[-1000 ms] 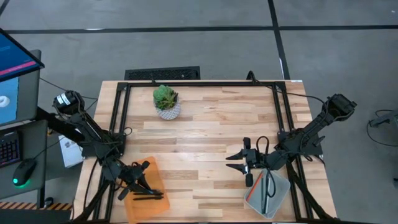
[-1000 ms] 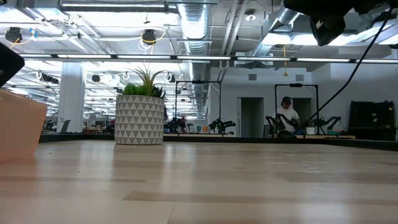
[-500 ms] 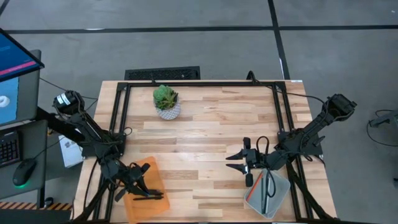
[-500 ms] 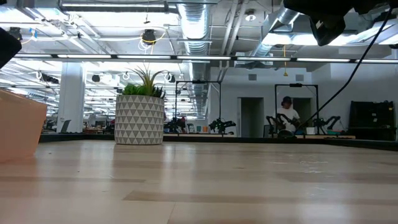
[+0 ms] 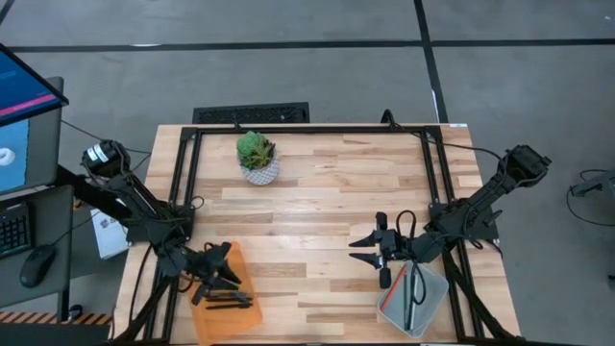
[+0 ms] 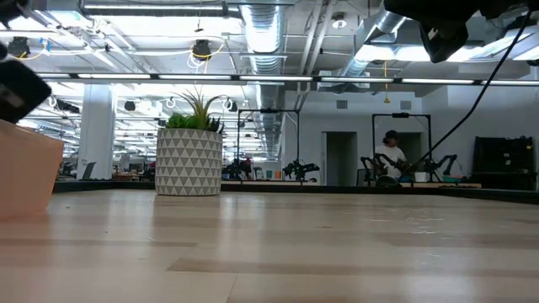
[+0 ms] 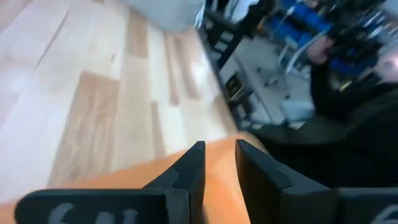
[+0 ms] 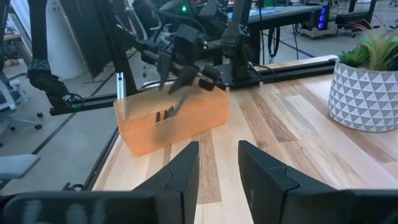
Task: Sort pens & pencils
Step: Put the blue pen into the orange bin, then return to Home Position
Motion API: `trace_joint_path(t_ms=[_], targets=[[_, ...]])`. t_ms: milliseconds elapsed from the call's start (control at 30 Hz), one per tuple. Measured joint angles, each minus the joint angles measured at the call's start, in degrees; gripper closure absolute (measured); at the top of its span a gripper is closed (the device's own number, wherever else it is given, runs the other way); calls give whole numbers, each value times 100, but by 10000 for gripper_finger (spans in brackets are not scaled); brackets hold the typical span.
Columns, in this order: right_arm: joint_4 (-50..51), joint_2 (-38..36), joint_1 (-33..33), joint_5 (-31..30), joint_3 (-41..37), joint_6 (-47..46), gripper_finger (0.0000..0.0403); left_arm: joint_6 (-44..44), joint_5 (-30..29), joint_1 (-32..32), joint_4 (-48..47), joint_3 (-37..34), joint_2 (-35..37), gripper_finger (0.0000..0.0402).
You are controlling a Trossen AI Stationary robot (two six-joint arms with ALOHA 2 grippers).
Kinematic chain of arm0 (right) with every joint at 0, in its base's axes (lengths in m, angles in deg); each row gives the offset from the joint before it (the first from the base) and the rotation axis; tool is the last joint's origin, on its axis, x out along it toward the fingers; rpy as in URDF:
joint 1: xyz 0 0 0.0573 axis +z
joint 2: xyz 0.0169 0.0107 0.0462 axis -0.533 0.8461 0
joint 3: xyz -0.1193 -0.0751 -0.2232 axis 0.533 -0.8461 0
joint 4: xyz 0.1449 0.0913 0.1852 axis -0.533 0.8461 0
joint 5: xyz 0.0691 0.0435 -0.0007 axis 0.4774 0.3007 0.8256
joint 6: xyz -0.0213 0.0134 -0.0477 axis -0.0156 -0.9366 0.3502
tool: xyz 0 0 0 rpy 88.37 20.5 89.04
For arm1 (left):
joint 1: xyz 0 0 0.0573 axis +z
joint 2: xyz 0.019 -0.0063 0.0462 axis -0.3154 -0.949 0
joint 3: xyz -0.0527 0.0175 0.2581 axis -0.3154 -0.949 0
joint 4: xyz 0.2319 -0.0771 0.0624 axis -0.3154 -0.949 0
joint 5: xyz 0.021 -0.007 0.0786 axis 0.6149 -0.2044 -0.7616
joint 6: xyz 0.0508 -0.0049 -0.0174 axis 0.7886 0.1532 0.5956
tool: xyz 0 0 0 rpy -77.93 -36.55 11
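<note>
An orange bin [image 5: 226, 300] near the table's front left corner holds a few black pens [image 5: 229, 302]. My left gripper [image 5: 217, 263] hangs over the bin's far end, open. In the right wrist view a blurred dark pen [image 8: 178, 101] slants just below the left gripper [image 8: 176, 70], into the orange bin [image 8: 186, 124]. A clear bin [image 5: 428, 300] at the front right holds pencils [image 5: 393, 287], one of them orange. My right gripper [image 5: 377, 248] hovers open just left of the clear bin, nothing between its fingers [image 8: 180, 171].
A small plant in a patterned white pot [image 5: 258, 159] stands at the far left of the table. Black frame rails [image 5: 307, 129] run along the table's edges. The middle of the wooden top [image 5: 317, 216] is bare.
My left gripper has turned at the wrist above the orange bin and swung slightly toward the bin's far end. My right gripper has kept still.
</note>
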Motion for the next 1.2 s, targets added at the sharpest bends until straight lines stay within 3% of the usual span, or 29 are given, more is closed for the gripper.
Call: trace_joint_path(t_ms=[233, 433, 700, 800, 867, 933, 1000, 1200], targets=[[0, -1, 0, -1, 0, -78, 269, -427, 414, -73, -732, 0, -2, 312], [2, 0, 3, -1, 0, -155, 269, 450, 496, -270, -181, 143, -1, 310], [124, -1, 4, -2, -2, -160, 269, 1993, 1653, -276, -875, 1416, 392, 310], [122, -1, 4, -3, -2, -159, 269, 2610, 1422, -276, -1505, 1821, 521, 310], [118, 0, -6, -3, -2, -157, 269, 3059, 880, -185, -1751, 1945, 546, 310], [119, 1, -85, -5, -2, -124, 269, 3483, 197, 117, -1731, 2029, 555, 310], [119, 0, -198, -6, -2, -69, 269, 3871, -28, 586, -1742, 2052, 590, 310], [107, -67, -448, 8, -3, 998, 269, 4364, 1284, 2496, -1695, 2065, 753, 310]])
